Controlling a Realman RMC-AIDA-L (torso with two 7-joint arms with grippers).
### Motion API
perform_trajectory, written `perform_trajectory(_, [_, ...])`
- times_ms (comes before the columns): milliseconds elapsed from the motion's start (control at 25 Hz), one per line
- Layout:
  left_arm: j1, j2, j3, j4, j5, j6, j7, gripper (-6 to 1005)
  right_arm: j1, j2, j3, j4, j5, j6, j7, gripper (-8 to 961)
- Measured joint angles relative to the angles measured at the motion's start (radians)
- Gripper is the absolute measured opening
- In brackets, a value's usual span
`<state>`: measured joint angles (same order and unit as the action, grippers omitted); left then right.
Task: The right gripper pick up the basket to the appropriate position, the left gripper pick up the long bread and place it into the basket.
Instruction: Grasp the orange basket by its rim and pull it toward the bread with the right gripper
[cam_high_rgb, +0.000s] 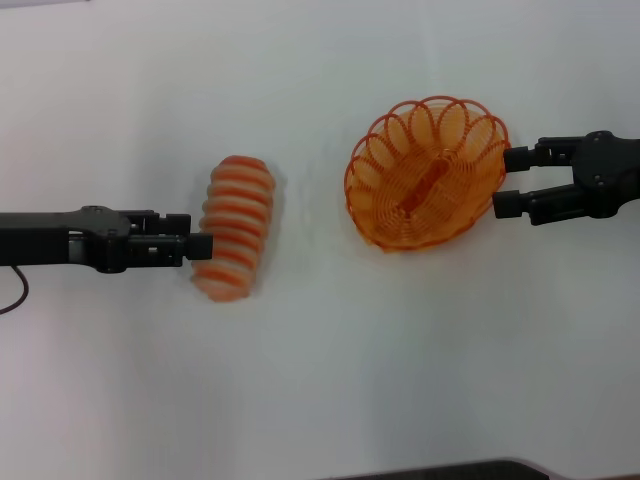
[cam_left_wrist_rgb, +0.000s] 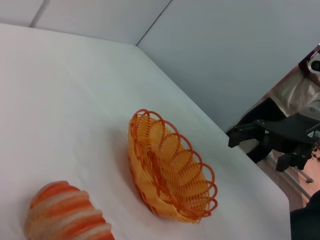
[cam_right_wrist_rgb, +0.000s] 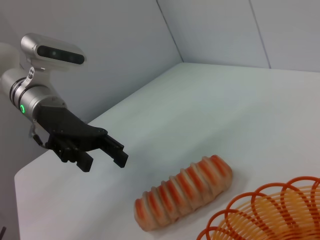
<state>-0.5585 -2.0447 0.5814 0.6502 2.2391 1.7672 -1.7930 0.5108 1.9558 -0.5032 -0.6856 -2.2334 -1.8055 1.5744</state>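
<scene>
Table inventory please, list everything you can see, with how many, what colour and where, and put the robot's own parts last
long bread: one, cream-pink with orange stripes, lying on the table's left half.
basket: one, orange wire, right half of the table, sitting upright, nothing in it.
table: one, white, under everything.
left hand: one, black, at the bread's left side, above the table.
right hand: one, black, open, fingers at the basket's right rim.

The left gripper (cam_high_rgb: 200, 246) reaches in from the left, jaws apart; the right gripper (cam_high_rgb: 512, 182) enters from the right, jaws spread.
</scene>
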Motion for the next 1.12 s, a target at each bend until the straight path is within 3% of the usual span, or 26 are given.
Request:
perform_trajectory(560, [0.002, 0.000, 0.000, 0.000, -0.001, 0.002, -0.002, 720, 0.003, 0.002, 0.007, 0.000, 0.006, 0.025, 0.010, 943])
perform_trajectory(720, [0.003, 0.000, 0.000, 0.000, -0.002, 0.003, 0.000, 720, 0.024, 0.002, 0.023, -0.003, 0.047, 0.127, 0.103, 943])
perform_trajectory(920, [0.001, 0.000, 0.000, 0.001, -0.002, 0.003, 0.000, 721, 0.079, -0.018, 0.017, -0.038, 0.047, 0.286, 0.279, 942])
perform_trajectory(1120, [0.003, 0.000, -0.001, 0.002, -0.004, 0.002, 0.002, 721, 0.169, -0.024, 0.008, -0.080, -0.128, 0.389, 0.440, 942])
